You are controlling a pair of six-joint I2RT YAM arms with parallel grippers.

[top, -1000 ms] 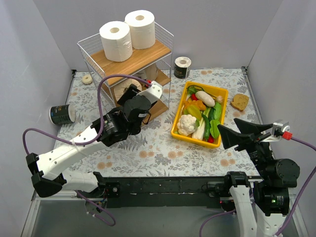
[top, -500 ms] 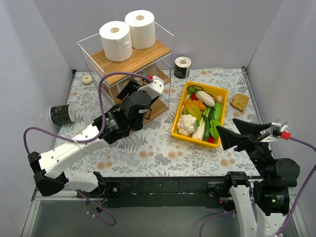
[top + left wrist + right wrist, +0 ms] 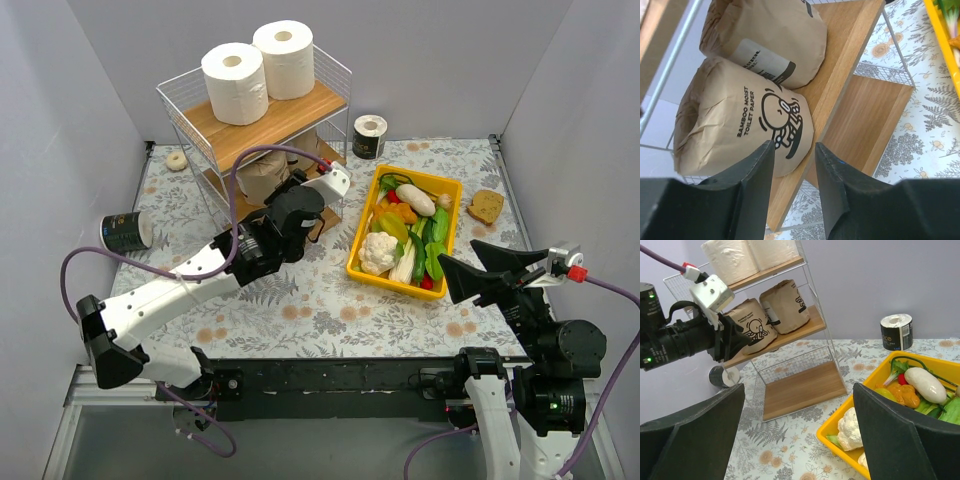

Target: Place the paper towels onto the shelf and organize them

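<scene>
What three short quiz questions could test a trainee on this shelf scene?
1. True or false: both tan rolls lie on the middle board of the shelf.
2. How many black-wrapped rolls are off the shelf? A none, B one, C two.
3. Fill in: the left claw is ___, holding nothing.
Key: 1 true; 2 C; 3 closing.

Tan rolls (image 3: 720, 130), black print; yellow bin (image 3: 425, 177).
</scene>
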